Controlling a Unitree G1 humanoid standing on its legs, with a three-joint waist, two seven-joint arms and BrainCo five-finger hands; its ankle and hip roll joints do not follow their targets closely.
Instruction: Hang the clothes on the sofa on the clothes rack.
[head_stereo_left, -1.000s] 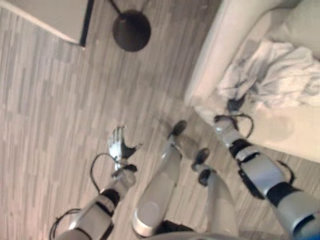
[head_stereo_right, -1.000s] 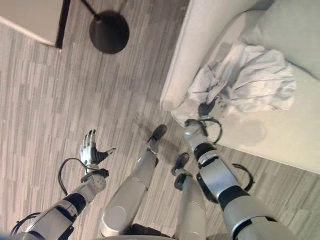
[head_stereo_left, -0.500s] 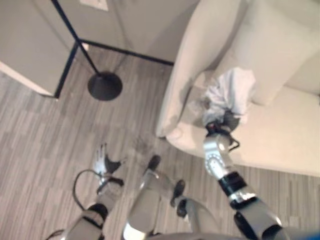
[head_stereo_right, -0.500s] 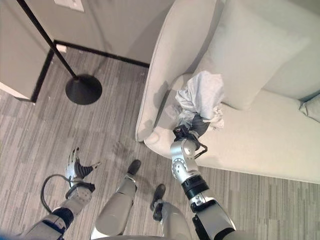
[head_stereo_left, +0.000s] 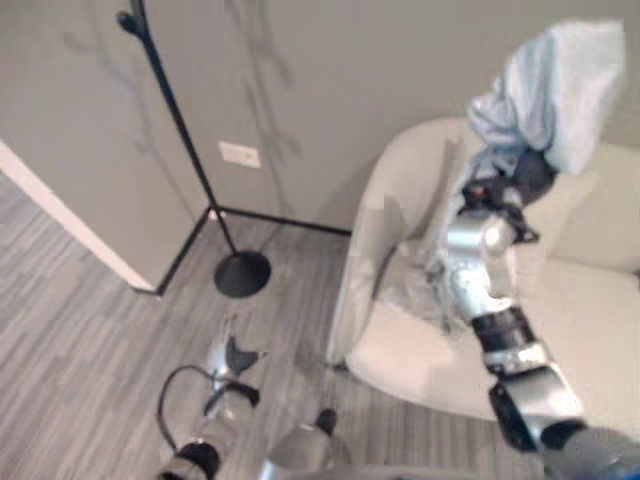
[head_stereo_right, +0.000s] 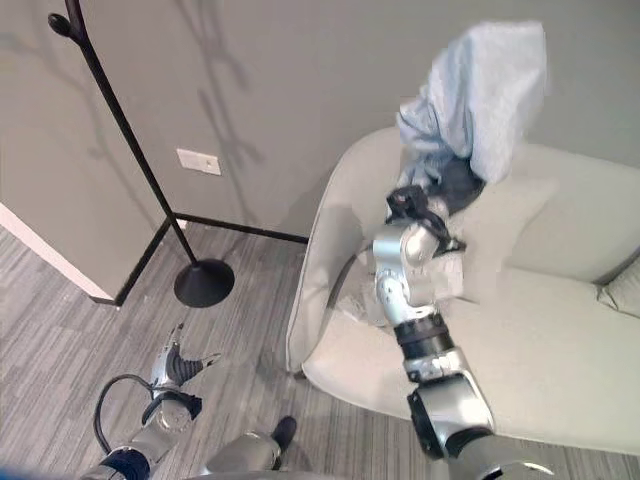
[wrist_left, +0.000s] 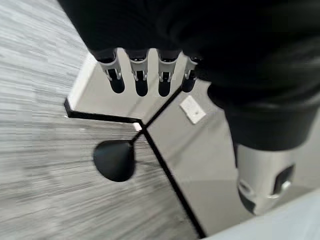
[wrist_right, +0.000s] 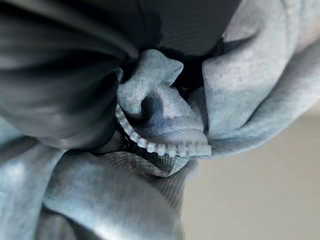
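One garment up off the sofa (head_stereo_right: 560, 320), rack (head_stereo_right: 120, 130) well to the left.
Right hand (head_stereo_right: 440, 195) clenches the soft, light blue jacket (head_stereo_right: 485, 90) in a bunch; better gripped near the collar. Left hand (head_stereo_right: 178, 368) hangs low, fingers relaxed.

My right arm (head_stereo_right: 405, 290) is silver-grey, built of rounded segments split by black bands. My right hand (head_stereo_left: 527, 176), at one o'clock, wears a dark ribbed cover. My left hand (head_stereo_right: 178, 367), at seven o'clock, has silver fingers (wrist_left: 140, 70) with dark rounded tips, a stout silver thumb (wrist_left: 260, 175) and the same black cover.
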